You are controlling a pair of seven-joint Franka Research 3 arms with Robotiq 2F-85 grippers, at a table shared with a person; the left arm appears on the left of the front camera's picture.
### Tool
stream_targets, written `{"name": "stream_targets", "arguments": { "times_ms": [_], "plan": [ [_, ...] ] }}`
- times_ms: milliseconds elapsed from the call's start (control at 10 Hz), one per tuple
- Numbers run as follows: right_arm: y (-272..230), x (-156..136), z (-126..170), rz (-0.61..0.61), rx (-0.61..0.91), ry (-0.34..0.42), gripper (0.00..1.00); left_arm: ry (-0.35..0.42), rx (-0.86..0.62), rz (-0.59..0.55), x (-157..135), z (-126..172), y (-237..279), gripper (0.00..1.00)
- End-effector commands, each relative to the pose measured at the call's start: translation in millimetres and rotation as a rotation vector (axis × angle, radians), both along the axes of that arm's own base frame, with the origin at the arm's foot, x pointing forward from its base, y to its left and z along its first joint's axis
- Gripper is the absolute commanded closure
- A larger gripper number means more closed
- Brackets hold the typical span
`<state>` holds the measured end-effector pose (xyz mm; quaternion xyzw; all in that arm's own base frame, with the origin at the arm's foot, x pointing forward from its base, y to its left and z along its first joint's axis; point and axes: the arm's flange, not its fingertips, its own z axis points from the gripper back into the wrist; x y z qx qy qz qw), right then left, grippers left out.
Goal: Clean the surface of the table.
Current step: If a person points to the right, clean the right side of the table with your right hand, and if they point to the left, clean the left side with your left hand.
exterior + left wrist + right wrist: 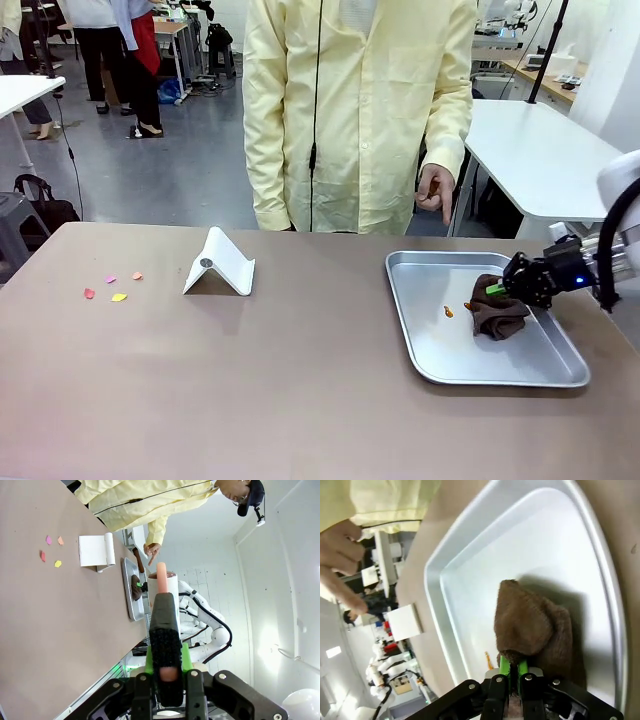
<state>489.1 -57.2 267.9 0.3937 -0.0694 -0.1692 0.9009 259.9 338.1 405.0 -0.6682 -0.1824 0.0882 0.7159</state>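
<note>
large rectangular taupe matte table [300, 400] spans the foreground of the front view, its top running from the robot's side to the person at the far edge.

right part of table: shallow silver metal tray [430, 345], flat on the top. in it, a crumpled dark brown cloth [498, 314] near the tray's right wall, and a small orange scrap [448, 312] just left of the cloth, apart from it.

right gripper [497, 290] reaches in over the tray's right rim; green pads pinched tight on the cloth's upper edge. the right wrist view confirms the cloth bunched between the pads.

left gripper [165, 667], seen in the left wrist view: clamped on a black oblong tool with a pale pink tip [162, 605], held above the table, tip pointing away.

left part of table: small coloured paper scraps [119, 297], loosely grouped. a white folded tent-shaped stand [220, 266] sits to their right, well apart from the tray.

person's hand [436, 192] hangs beyond the far edge, index finger pointing down, holding nothing.
</note>
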Motion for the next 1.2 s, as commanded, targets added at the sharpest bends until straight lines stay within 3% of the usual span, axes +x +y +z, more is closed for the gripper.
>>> {"name": "stream_targets", "arguments": {
  "times_ms": [0,1100],
  "plan": [
    [23,1,-9,0.01,-0.114,0.008,0.94,-0.017,0.008,-0.007,-2,1,0,1.0],
    [137,-22,-14,0.378,-0.201,-0.004,0.94,-0.017,0.008,-0.007,-2,1,0,1.0]
  ]
}}
